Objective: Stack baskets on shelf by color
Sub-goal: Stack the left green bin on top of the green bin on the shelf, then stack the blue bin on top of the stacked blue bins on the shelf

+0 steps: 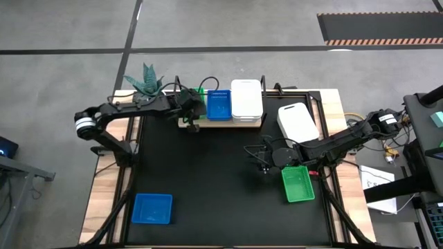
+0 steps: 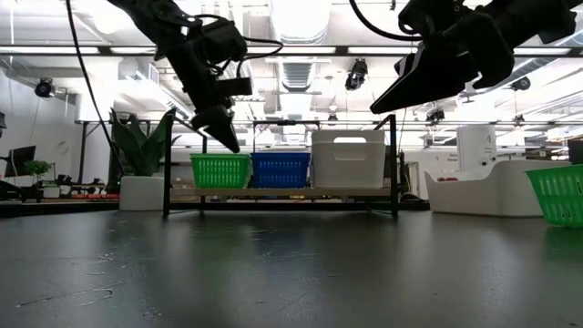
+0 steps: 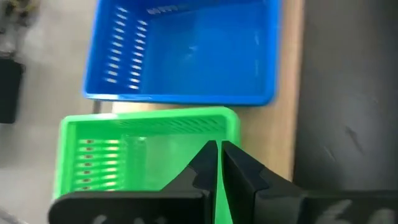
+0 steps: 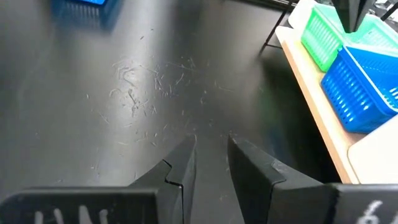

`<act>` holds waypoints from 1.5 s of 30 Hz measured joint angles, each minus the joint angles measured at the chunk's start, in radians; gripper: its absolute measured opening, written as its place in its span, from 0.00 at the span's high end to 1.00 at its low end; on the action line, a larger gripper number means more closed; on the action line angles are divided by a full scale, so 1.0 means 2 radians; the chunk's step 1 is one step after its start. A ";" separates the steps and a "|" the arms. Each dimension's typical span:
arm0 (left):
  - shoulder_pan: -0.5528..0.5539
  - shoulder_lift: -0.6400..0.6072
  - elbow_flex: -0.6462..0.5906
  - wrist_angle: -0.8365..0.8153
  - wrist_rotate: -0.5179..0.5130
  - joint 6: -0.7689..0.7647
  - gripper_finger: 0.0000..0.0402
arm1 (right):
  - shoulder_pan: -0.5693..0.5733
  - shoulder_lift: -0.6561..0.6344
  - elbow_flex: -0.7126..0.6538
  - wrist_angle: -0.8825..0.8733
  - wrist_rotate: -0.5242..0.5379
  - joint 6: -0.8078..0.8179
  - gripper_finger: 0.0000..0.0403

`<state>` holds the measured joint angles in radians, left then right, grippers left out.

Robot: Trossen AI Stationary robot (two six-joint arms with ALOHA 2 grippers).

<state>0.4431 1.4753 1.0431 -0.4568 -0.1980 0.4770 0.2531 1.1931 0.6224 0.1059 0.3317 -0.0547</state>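
We are seeing three baskets on the shelf [image 1: 185, 124]: one green basket [image 3: 149, 152], one blue basket [image 1: 219, 105], one white basket [image 1: 246, 99]. Our left gripper [image 3: 217, 163], fingers together, is hovering over the green; the right gripper [image 4: 208, 158], fingers slightly apart, is hanging mid-frame.

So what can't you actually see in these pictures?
- High view: the left pincer and arm cover most of the green basket on the shelf, so its stack height is unclear.
- Low view: the loose green basket is cut off by the frame edge.
- Right wrist view: the loose blue basket is cut off too.

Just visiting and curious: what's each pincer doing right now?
Left pincer shut, empty, above green basket on shelf. Right pincer open, empty, over table. Nothing blocking.
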 joint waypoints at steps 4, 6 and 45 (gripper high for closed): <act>0.000 -0.002 0.001 -0.015 0.015 0.000 0.99 | 0.000 0.000 0.000 -0.002 0.000 0.001 0.79; 0.000 -0.003 0.001 -0.017 0.015 0.000 0.99 | 0.000 0.000 0.000 -0.002 0.000 0.001 0.79; -0.423 -0.063 -0.008 0.014 -0.025 -0.624 1.00 | 0.000 0.000 0.000 0.002 -0.001 -0.012 0.79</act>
<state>-0.4038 1.3493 1.0275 -0.4297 -0.2480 -0.7714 0.2531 1.1931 0.6224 0.1095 0.3300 -0.0782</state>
